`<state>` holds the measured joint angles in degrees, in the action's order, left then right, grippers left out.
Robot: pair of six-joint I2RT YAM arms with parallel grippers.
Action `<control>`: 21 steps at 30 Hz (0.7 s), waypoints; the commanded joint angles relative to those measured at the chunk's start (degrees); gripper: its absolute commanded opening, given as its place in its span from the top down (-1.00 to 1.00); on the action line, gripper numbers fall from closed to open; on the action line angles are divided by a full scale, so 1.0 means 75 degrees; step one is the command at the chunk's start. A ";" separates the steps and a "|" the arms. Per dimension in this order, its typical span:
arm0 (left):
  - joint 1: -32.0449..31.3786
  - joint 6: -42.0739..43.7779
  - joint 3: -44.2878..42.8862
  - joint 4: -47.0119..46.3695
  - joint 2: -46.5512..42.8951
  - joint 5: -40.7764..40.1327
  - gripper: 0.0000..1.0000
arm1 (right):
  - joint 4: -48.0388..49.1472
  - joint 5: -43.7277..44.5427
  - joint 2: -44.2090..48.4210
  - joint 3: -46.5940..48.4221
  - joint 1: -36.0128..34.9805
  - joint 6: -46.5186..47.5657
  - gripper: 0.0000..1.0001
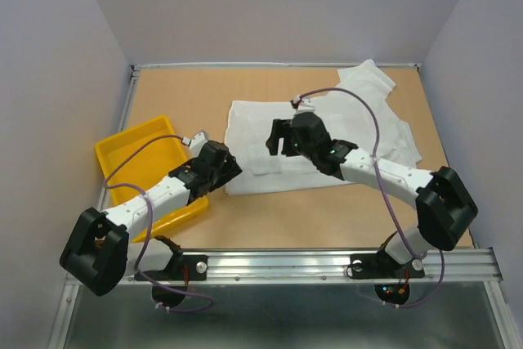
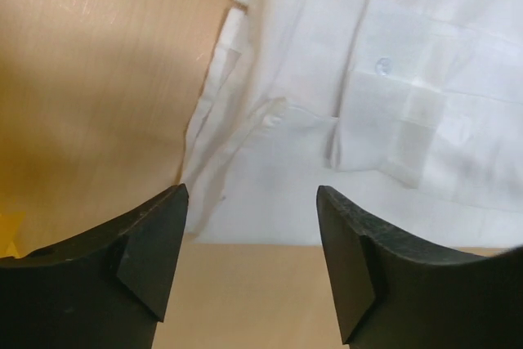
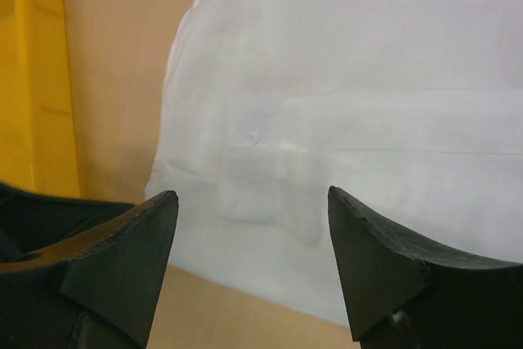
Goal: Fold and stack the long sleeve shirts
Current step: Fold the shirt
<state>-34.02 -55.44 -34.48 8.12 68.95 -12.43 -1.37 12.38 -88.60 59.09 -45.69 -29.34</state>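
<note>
A white long sleeve shirt (image 1: 253, 124) lies partly folded as a flat rectangle on the wooden table, with a buttoned cuff (image 2: 382, 65) lying on top near its front left corner. More white fabric (image 1: 372, 83) lies bunched at the back right; I cannot tell whether it is a second shirt. My left gripper (image 1: 233, 167) is open and empty, just off the shirt's (image 2: 368, 120) front left corner (image 2: 252, 194). My right gripper (image 1: 276, 138) is open and empty, hovering over the shirt's (image 3: 368, 79) left part (image 3: 253, 195).
A yellow plastic tray (image 1: 131, 149) stands at the left of the table, partly under my left arm; it also shows in the right wrist view (image 3: 33, 79). White walls enclose the table on three sides. Bare wood (image 1: 310, 218) lies in front of the shirt.
</note>
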 commanded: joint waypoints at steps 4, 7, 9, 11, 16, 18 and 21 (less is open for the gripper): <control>-0.0034 0.0302 -0.1226 0.0148 -0.0159 0.0425 -0.58 | -0.0978 0.0167 0.1534 -0.0764 0.2258 0.0245 -0.58; -0.0128 0.0314 -0.1589 -0.0004 0.0520 0.0672 -0.48 | -0.1001 -0.0417 0.2027 -0.1373 0.3371 -0.0036 -0.58; -0.0198 0.0279 -0.1777 -0.0168 0.1024 0.0789 -0.34 | -0.1001 -0.0701 0.2226 -0.1712 0.4168 -0.0200 -0.58; -0.0245 0.0255 -0.1894 -0.0297 0.1480 0.0906 -0.24 | -0.0990 -0.1004 0.2250 -0.1878 0.4787 -0.0423 -0.58; -0.0397 0.0314 -0.2153 -0.0380 0.2208 0.0895 -0.22 | -0.0908 -0.1545 0.2110 -0.2171 0.5611 -0.0740 -0.57; -0.0409 0.0337 -0.2164 -0.0414 0.2501 0.0883 -0.21 | -0.0861 -0.1592 0.2110 -0.2183 0.5729 -0.0740 -0.57; -0.0456 0.0372 -0.2234 -0.0450 0.2806 0.0930 -0.18 | -0.0826 -0.1592 0.2145 -0.2195 0.5776 -0.0705 -0.57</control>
<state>-37.04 -53.80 -48.51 5.80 89.19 -5.61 -9.15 2.76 -72.86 43.13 -2.68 -33.95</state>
